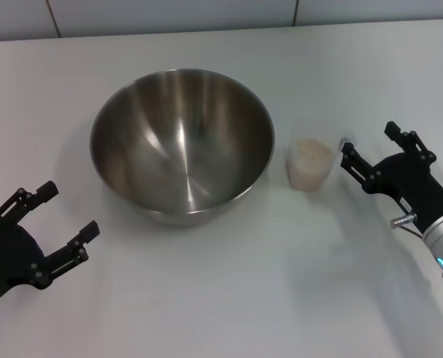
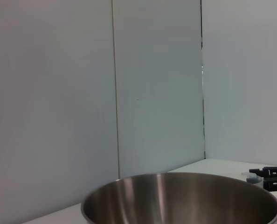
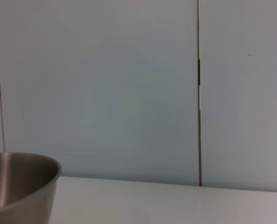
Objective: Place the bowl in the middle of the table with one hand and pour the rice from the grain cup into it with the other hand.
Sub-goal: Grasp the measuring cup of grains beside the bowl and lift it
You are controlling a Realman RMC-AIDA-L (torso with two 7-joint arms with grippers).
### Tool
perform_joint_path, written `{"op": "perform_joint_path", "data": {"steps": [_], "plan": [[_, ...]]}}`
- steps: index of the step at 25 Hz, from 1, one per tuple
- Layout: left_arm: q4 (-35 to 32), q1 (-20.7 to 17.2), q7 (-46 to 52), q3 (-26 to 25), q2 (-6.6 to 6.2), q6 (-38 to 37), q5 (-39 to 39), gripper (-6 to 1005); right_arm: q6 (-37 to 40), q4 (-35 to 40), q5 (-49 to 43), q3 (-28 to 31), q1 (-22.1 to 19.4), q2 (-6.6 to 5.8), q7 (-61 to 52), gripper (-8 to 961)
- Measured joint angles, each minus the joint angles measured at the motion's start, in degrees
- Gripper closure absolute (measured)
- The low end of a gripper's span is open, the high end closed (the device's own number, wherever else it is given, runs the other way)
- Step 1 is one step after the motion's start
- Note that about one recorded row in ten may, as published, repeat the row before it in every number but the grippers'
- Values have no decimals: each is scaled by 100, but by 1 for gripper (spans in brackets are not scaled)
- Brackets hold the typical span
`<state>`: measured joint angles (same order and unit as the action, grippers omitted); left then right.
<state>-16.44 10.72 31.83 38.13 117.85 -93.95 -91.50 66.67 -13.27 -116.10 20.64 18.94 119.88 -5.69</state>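
Bowl [image 1: 182, 145]: steel, upright, sits on white surface [image 1: 229, 298] slightly L of centre in head view; inside looks bare, only reflections. In L wrist view only its upper rim and part of inner wall show [image 2: 180, 198], rest cut off at frame edge. In R wrist view just a slice of rim and outer wall [image 3: 17, 184], cut off at edge.

Cup [image 1: 309, 164]: clear plastic, upright, just beside bowl on robot's R side; narrow gap, not touching as far as can be told. Holds rice [image 1: 311, 152], pale grains filling it only partway. Cup walls hard to make out against surface. In L wrist view a bit of cup rim peeks past bowl edge [image 2: 253, 177], mostly hidden.

L hand [image 1: 54, 227]: near front-L corner of surface, apart from bowl, fingers spread, holding nothing. Arm behind it cut off by frame edge.

R hand [image 1: 367, 145]: on R side, fingers spread, tips near cup's R side; nearer fingertip close to cup, contact not evident. Nothing gripped. Wrist partly cut off at frame edge. Its fingertips also show far off in L wrist view [image 2: 271, 177], partly cut off.

Wall [image 3: 106, 84]: pale panels w/ vertical seams behind surface; fills most of both wrist views. Neither wrist view shows own fingers.
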Motion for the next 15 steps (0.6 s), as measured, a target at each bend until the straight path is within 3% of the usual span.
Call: {"op": "perform_joint_path", "data": {"steps": [15], "plan": [[7,53,9,-60,10,-3,0,152,-188,52,0,125,193,0,-4,134]]}}
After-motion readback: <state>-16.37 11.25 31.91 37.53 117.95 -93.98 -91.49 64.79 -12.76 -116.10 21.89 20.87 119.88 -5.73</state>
